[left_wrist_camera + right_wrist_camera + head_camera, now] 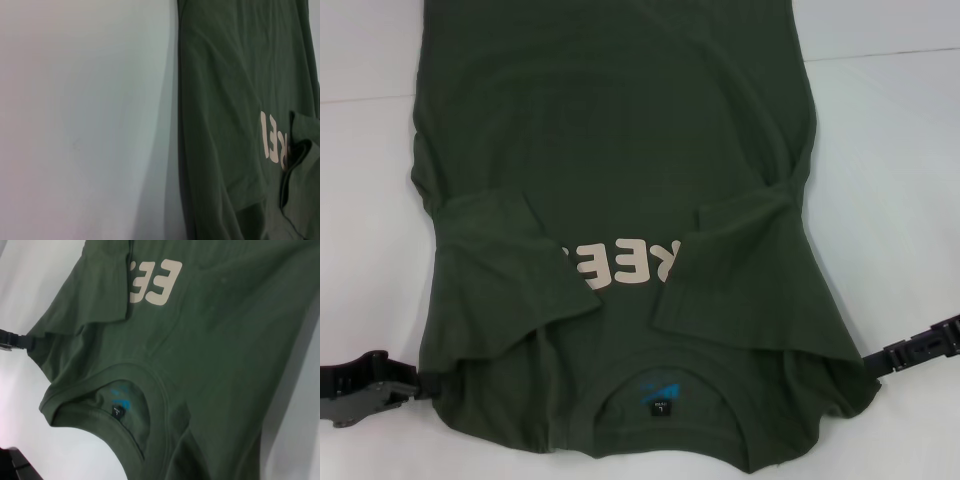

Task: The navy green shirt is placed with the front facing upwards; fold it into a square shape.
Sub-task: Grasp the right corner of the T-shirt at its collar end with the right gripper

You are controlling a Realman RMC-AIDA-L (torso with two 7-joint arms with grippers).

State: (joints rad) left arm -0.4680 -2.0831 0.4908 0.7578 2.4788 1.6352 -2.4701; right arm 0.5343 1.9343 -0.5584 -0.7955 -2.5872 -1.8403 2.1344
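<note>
Navy-green cotton fills the middle of the head view: the navy green shirt [620,150] lies flat on the white table [890,150], collar at bottom centre, both sleeves folded inward over the cream lettering [620,265]. The left gripper [415,385] at lower left and the right gripper [870,362] at lower right each touch a shoulder edge; the left one pinches the cloth; whether the right one does I cannot tell.

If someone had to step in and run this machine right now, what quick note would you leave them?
Left claw: at the shirt's near left edge, by the shoulder. Right claw: at the near right edge.
Navy green shirt: flat on the white table, front up, collar nearest the robot.
Done: both sleeves folded inward, partly covering the cream lettering.
Left: fold the body lengthwise into a square.
</note>
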